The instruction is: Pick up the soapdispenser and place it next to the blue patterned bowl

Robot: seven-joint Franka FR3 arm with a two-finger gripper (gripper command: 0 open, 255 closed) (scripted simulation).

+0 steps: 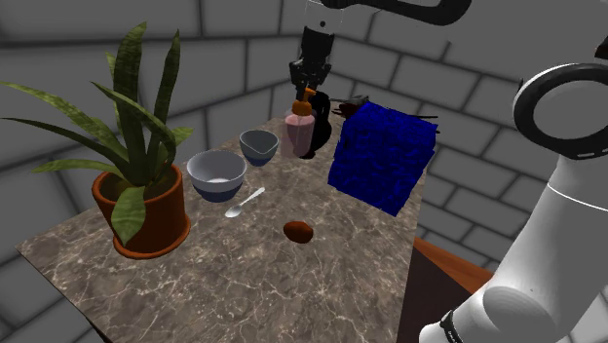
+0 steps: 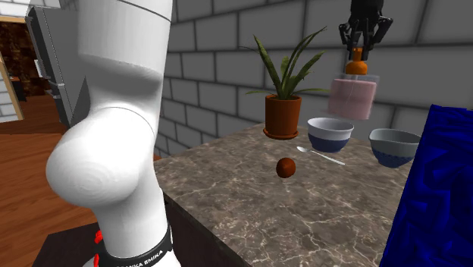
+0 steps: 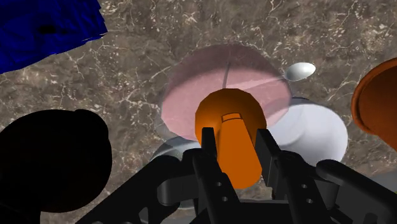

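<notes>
The gripper (image 1: 309,90) points straight down, and its jaws are closed on the orange pump (image 3: 229,121) of the dispenser (image 1: 299,130), one black finger (image 3: 207,146) on each side of it. The dispenser hangs upright straight beneath the jaws, its pink body (image 2: 353,98) wider than the pump. In the second exterior view its base seems to be clear of the table (image 1: 195,283), about level with the bowl rims.

Two bowls stand below the jaws. The small bowl (image 1: 258,146), grey-blue, is the closer one; in the wrist view it shows partly behind the fingers, under the edge of the pink body. The big bowl (image 1: 216,173), white inside and blue outside, stands farther from the jaws on the same side and just beside the small one. A spoon (image 1: 244,203) lies on the table by the big bowl, lower than the jaws and farther out. Farther still on that side is a plant (image 1: 141,166) in a red-brown pot (image 3: 378,102).

On the jaws' other side, and lower, sits a blue box (image 1: 382,156). A black thing (image 3: 54,159) stands just beside the dispenser, below the jaws and between them and the box; what it is cannot be told. A small brown ball (image 1: 298,232) lies well apart from the jaws, out on the open marble towards the stand.
</notes>
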